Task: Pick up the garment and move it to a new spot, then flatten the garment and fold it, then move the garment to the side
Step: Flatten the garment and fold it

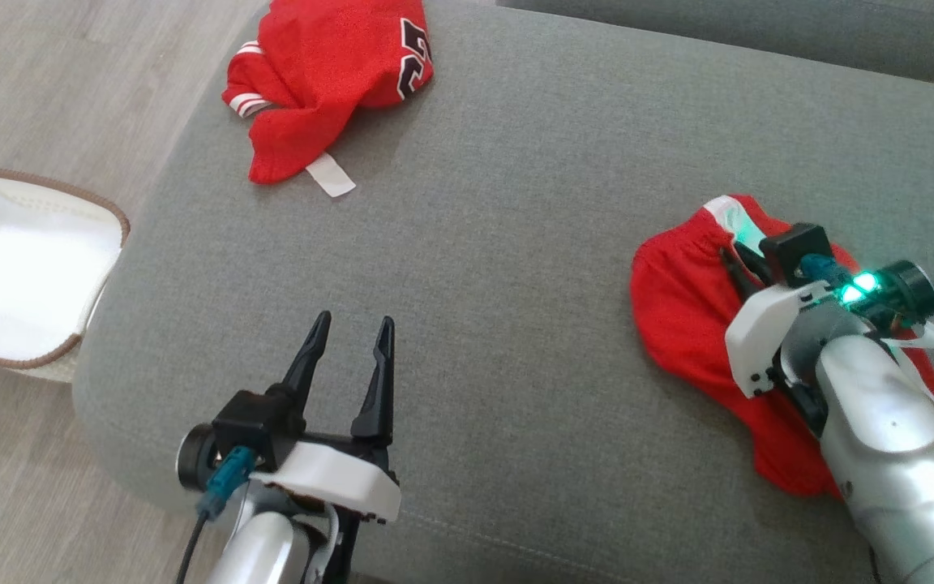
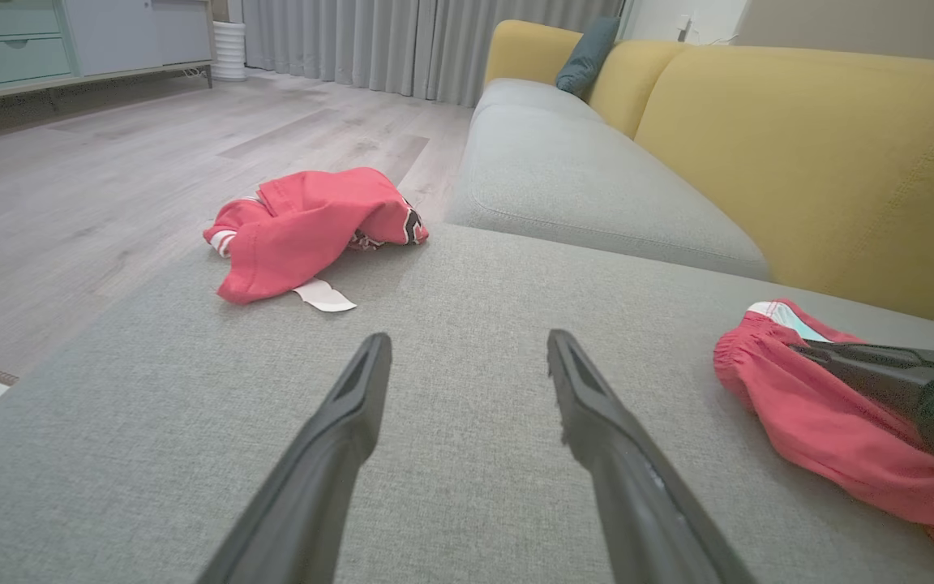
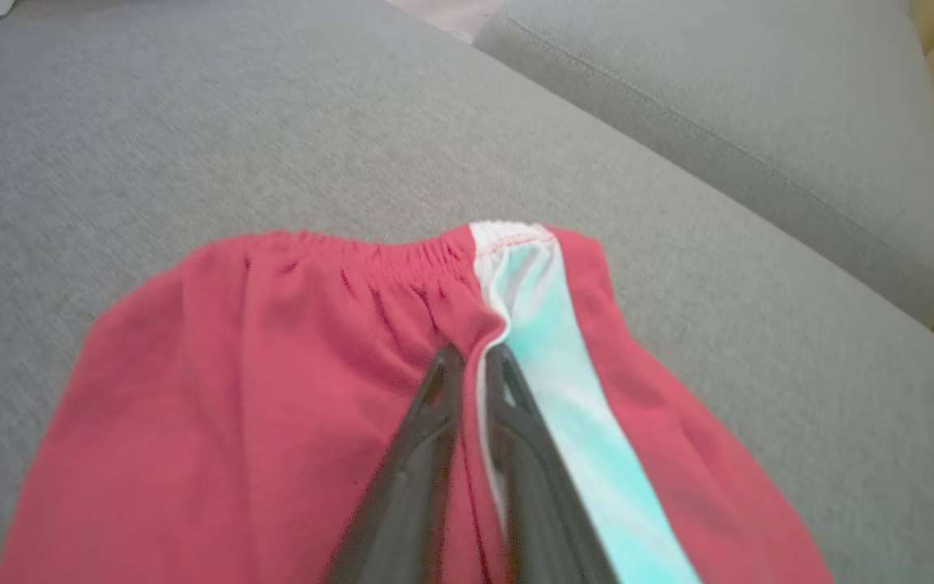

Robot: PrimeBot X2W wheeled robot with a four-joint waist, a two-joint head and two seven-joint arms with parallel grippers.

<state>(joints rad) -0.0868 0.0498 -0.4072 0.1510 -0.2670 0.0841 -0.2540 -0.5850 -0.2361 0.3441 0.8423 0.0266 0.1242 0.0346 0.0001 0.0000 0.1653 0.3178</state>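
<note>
The garment (image 1: 678, 300) is a pair of red shorts with a white side stripe, lying bunched on the right of the grey sofa seat (image 1: 516, 243). My right gripper (image 1: 733, 261) is down on it and shut, pinching a fold of cloth just below the elastic waistband. The right wrist view shows the garment (image 3: 272, 365) with the right gripper (image 3: 471, 357) closed along the stripe seam. My left gripper (image 1: 353, 324) hovers open over bare cushion at the lower left, holding nothing. In the left wrist view the left gripper (image 2: 467, 349) is apart from the garment (image 2: 807, 405).
A second red garment (image 1: 329, 73), a jersey with a number and a white tag, lies crumpled at the seat's far left corner. A white fabric basket (image 1: 21, 268) stands on the wooden floor left of the sofa. Yellow backrests (image 2: 799, 146) rise behind the seat.
</note>
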